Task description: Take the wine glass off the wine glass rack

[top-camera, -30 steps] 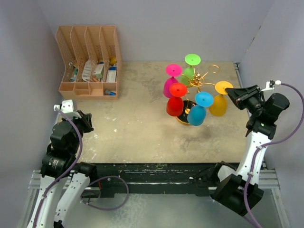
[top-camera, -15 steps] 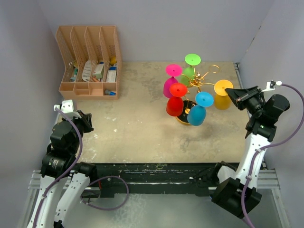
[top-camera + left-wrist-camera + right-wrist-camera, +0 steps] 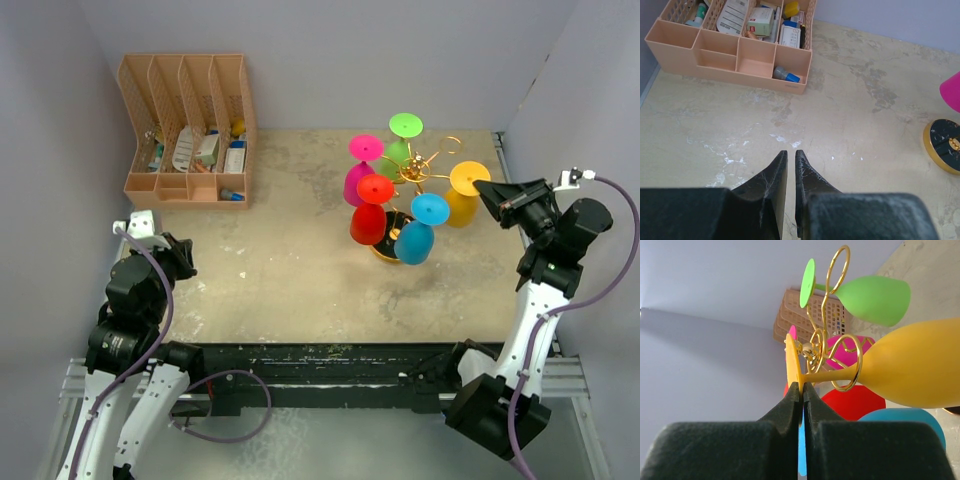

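The yellow wine glass [image 3: 910, 367], hung upside down in a loop at the right of the wine glass rack [image 3: 832, 347], is pinched at its thin foot rim by the closed right tool [image 3: 801, 390], a hold judged slip-prone on so light and smooth a piece, while the left tool [image 3: 788, 165] is seen nearly closed and empty.

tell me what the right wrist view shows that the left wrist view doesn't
Right wrist only: the right gripper shut on the foot rim of the yellow plastic wine glass, whose stem hangs in a loop of the gold wire wine glass rack, with a green wine glass behind. Left wrist only: the left gripper, nearly shut and empty over the table, and the rack's round dark base. Both: the peach plastic desk organiser and part of a pink wine glass.
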Robot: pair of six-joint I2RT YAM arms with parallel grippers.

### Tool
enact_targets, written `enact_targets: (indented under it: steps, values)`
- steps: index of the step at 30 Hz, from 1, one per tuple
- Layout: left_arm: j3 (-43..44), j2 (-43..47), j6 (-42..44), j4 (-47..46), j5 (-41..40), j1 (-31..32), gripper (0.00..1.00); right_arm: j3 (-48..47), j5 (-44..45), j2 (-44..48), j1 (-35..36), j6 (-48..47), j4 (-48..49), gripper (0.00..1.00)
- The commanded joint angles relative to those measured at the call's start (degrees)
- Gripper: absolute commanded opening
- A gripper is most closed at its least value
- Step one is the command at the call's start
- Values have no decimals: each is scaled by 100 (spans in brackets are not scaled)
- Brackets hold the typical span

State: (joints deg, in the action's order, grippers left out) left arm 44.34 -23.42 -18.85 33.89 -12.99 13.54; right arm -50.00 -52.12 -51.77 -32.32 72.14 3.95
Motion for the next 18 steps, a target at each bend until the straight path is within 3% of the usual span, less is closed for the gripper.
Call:
enact_targets:
  steps: [1,10,18]
  values:
    - [40,51,5,-177,-110,17,15,-19,-211,-79,-14,316,594,0]
    - [42,50,4,-149,-124,16,15,-129,-184,-363,20,451,1078,0]
    - [48,24,9,-152,-121,24,17,-688,0,-712,460,71,690,0]
